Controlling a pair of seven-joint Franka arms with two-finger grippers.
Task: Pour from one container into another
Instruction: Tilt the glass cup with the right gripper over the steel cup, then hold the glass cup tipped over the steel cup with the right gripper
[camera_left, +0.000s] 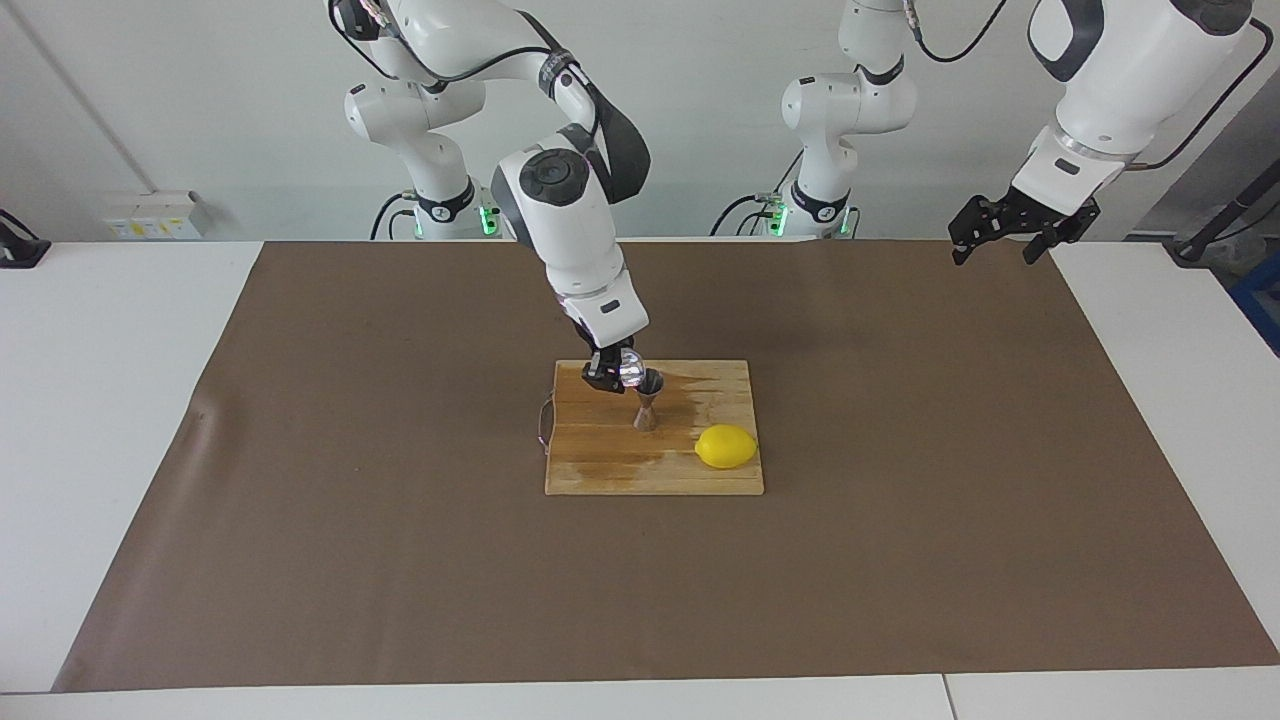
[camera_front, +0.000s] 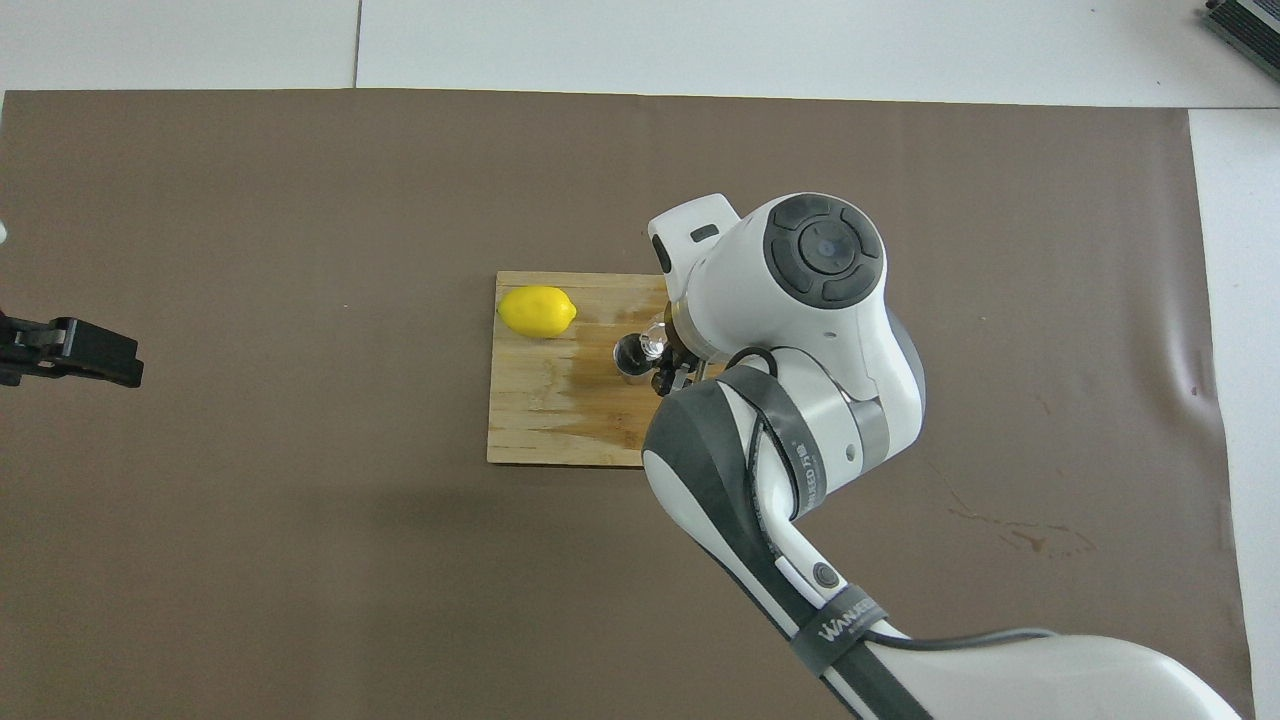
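Note:
The small clear glass tumbler (camera_left: 631, 368) is held tilted in my right gripper (camera_left: 615, 372), its mouth at the rim of the steel hourglass jigger (camera_left: 647, 400). The jigger stands upright on the wooden cutting board (camera_left: 600, 470). In the overhead view the glass (camera_front: 654, 340) shows just beside the jigger's open top (camera_front: 628, 358), and the right gripper (camera_front: 665, 365) is mostly hidden under the arm. My left gripper (camera_left: 1005, 240) waits open and empty, raised over the mat's edge at the left arm's end of the table; it also shows in the overhead view (camera_front: 70, 350).
A yellow lemon (camera_left: 726, 446) lies on the board beside the jigger, toward the left arm's end and a little farther from the robots; it also shows in the overhead view (camera_front: 537, 311). The board (camera_front: 540, 420) has a wet-looking dark patch. A brown mat (camera_left: 300, 500) covers the table.

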